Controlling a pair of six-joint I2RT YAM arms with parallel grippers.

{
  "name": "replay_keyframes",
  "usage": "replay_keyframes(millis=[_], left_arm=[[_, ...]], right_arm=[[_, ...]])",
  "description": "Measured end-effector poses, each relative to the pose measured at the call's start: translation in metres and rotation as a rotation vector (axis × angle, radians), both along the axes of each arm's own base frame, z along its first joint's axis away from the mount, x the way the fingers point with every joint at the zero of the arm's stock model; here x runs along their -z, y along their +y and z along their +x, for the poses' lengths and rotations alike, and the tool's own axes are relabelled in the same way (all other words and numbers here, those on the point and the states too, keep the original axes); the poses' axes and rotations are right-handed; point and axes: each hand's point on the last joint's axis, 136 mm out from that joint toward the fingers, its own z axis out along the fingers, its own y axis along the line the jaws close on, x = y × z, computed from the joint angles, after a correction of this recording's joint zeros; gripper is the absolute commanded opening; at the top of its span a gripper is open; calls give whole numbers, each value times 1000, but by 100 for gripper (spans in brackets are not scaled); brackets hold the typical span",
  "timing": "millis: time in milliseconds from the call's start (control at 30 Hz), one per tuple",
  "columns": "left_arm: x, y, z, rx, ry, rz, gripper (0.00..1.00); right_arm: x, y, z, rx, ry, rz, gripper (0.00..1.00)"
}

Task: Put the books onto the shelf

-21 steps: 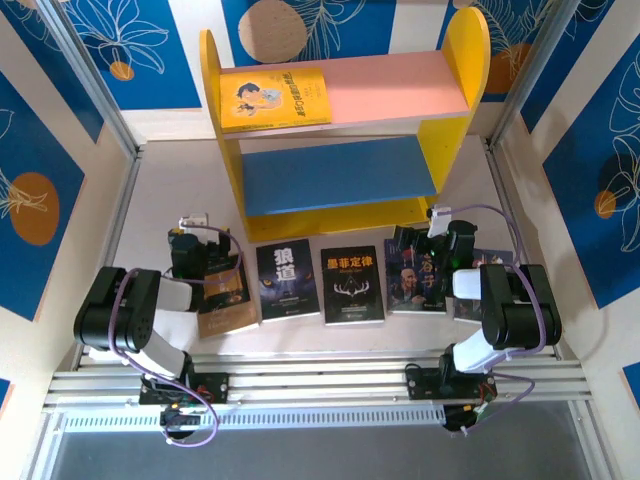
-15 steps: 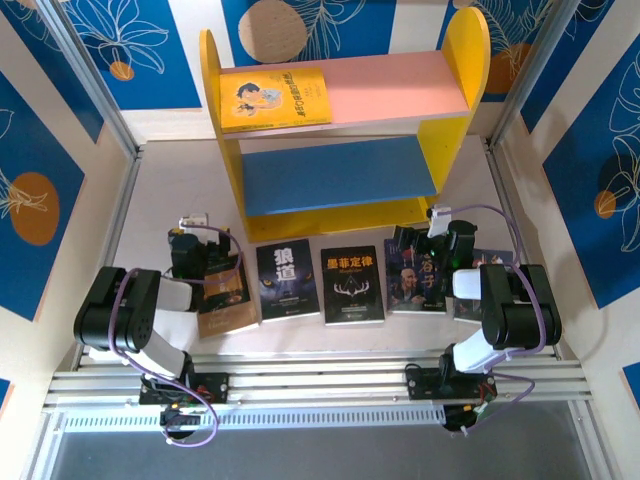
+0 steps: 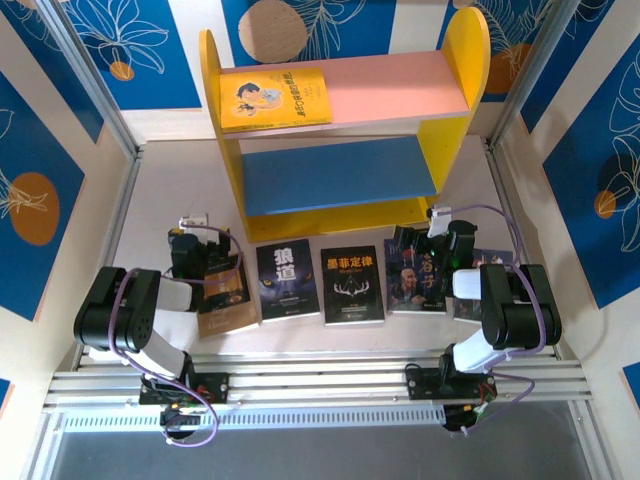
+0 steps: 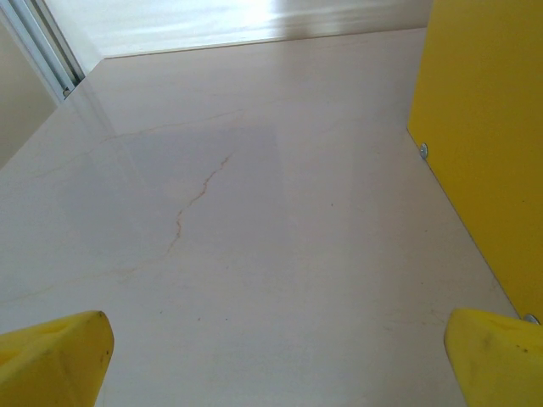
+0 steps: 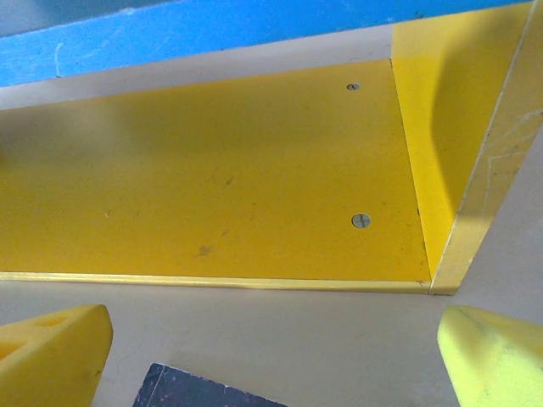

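Along the near side of the pale table, five thin, dark-covered paperback books lie flat and face up in a row running left to right, just in front of the small wooden shelf with rounded yellow side panels. From the left they are a brown book, partly under the left arm's wrist, a black book with white characters, a black book with yellow characters, a dark blue book and a fifth dark book at the right end, mostly hidden beneath the right arm. All five rest on the table, off the shelf.

The shelf stands at the far middle of the table, with its pink board on top and its blue board below. A yellow cartoon-cover book lies on the left half of the pink board.

The left gripper is released, its yellow fingertips spread wide over bare table and holding nothing. The shelf's left side panel rises just to its right. The right gripper is likewise spread wide and empty. It hovers low before the shelf's yellow bottom board, near the right side panel. A corner of a dark book lies on the table just near of the gap between its fingers.
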Motion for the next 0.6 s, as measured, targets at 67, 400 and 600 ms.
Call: replay_keyframes(millis=[67,400,600], left_arm=[[0,0,0,0,0,0,100],[0,0,-2,0,18,2,100],[-61,11,-17,-62,-81,-10,100]], right_arm=[[0,0,0,0,0,0,99],[1,-4,0,27,14,-5,99],[-28,-18,-5,111,-20,-13,99]])
